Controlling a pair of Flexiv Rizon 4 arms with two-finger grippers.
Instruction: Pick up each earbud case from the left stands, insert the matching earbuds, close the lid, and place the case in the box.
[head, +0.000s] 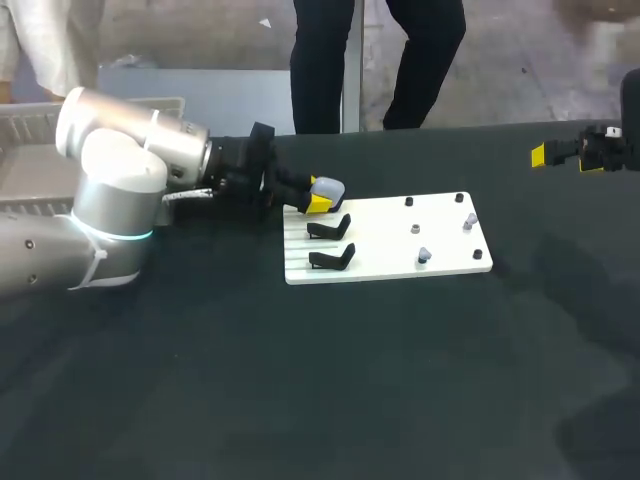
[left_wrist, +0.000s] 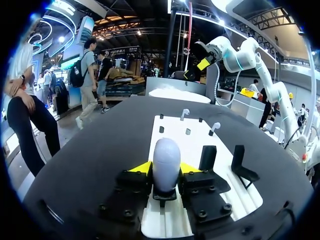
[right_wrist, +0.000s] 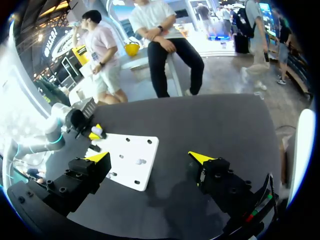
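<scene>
Table (head: 300, 400): dark top, with the board lying on it near the middle.
Board (head: 385, 250): white and flat; grooved at its 9 o'clock end, with pegs set in its 3 o'clock end.
Near stand (head: 332, 259): black and empty, at the board's 8 o'clock.
Earbuds (head: 423, 257): small pale pieces standing upright on the board's right half, from 4 to 2 o'clock, well apart from the case.
Middle stand (head: 328, 228): black and empty, at the board's 9 o'clock, just beyond the near stand.
Pegs (head: 409, 201): small black studs at 12, 1 and 4 o'clock on the board.
Case (head: 328, 187): grey-white, rounded and upright, at the board's 10 o'clock corner, just beyond the middle stand. I cannot tell whether it sits on a stand or is lifted.
Left gripper (head: 320, 200): comes in from 9 o'clock of the board, set narrow, with its two yellow tips pressed against opposite sides of the case. The left wrist view shows the same grip.
Left arm (head: 110, 190): lies low over the table's left side.
Box (head: 25, 130): pale grey crate at 10 o'clock of the board, partly hidden behind the left arm.
Right gripper (head: 562, 158): at 2 o'clock of the board and well apart from it. Its fingers are spread wide with nothing between them, and the board lies ahead of it.
</scene>
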